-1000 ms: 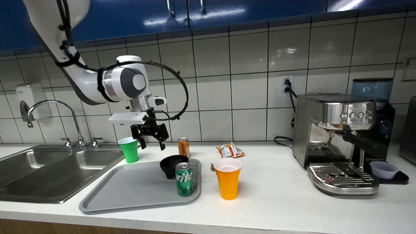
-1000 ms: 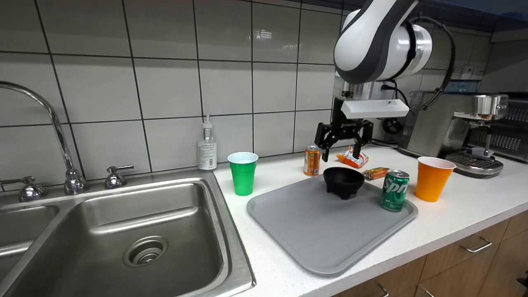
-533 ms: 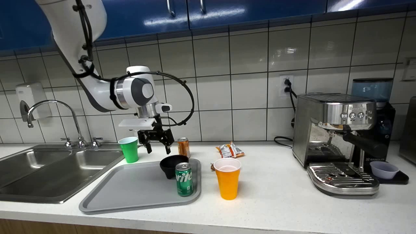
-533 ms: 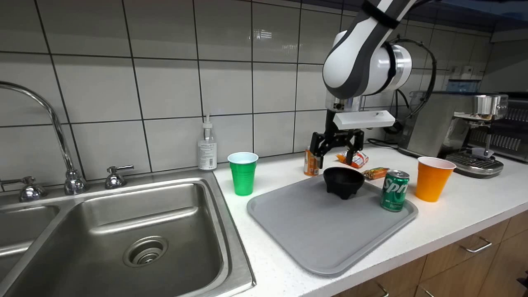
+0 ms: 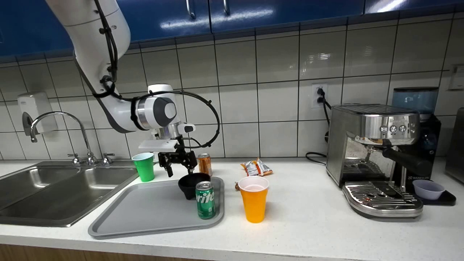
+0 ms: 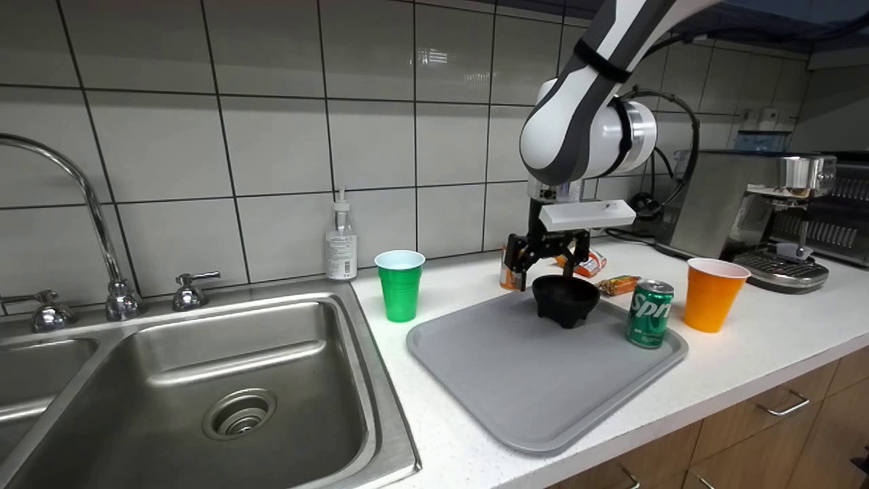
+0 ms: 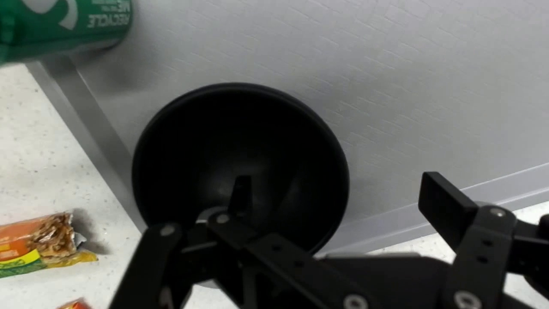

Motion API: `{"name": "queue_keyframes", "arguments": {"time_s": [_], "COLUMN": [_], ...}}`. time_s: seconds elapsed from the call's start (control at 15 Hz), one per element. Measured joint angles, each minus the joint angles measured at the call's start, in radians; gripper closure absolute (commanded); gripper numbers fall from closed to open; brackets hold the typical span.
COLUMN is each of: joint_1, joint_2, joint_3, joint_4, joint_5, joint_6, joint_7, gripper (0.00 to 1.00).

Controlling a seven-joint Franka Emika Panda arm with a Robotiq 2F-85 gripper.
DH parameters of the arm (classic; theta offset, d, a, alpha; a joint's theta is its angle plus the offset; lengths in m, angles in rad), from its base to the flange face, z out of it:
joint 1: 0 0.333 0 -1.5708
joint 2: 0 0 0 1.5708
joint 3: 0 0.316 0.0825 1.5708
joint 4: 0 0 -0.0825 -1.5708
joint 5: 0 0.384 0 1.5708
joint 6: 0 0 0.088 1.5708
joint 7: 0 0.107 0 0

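Pincer (image 6: 545,276): spread wide above the black bowl's (image 6: 566,303) rim
Grey tray (image 6: 523,373): carries the black bowl and upright Sprite can (image 6: 650,314)
Worktop (image 5: 311,228): orange cup (image 5: 254,203) stands near the tray

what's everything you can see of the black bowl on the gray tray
The bowl is plain black and round, with a wide rim, narrowing sides and what look like short feet. It could be plastic; the inside has a faint sheen, and no contents show where it is unhidden. It stands upright on the gray tray, near a corner, with the green Sprite can close by. The open tool hangs at its rim, one finger overlapping the inside in the wrist view; whether it touches, I can't tell.
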Motion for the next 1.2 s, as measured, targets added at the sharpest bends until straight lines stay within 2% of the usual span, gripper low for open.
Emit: {"name": "queue_keyframes", "arguments": {"time_s": [0.2,0.27,0.33,0.4,0.6,0.93,1.0,1.2], "joint_1": [0.001,0.001,0.001,0.001,0.001,0.006,0.007,0.013], "joint_2": [0.033,0.043,0.052,0.061,0.079,0.085,0.085,0.080], "joint_3": [-0.006,-0.008,-0.009,-0.010,-0.010,-0.010,-0.010,-0.011], "joint_4": [0.027,0.035,0.042,0.049,0.065,0.077,0.078,0.080], "joint_5": [0.000,0.000,0.000,0.000,0.000,-0.001,-0.001,-0.005], "joint_6": [0.000,-0.001,-0.001,-0.001,-0.002,-0.002,-0.002,-0.001], "joint_7": [0.000,0.000,0.000,0.000,0.000,0.000,0.000,0.000], "gripper": [0.00,0.25,0.26,0.32,0.58,0.95,0.99,0.98]}}
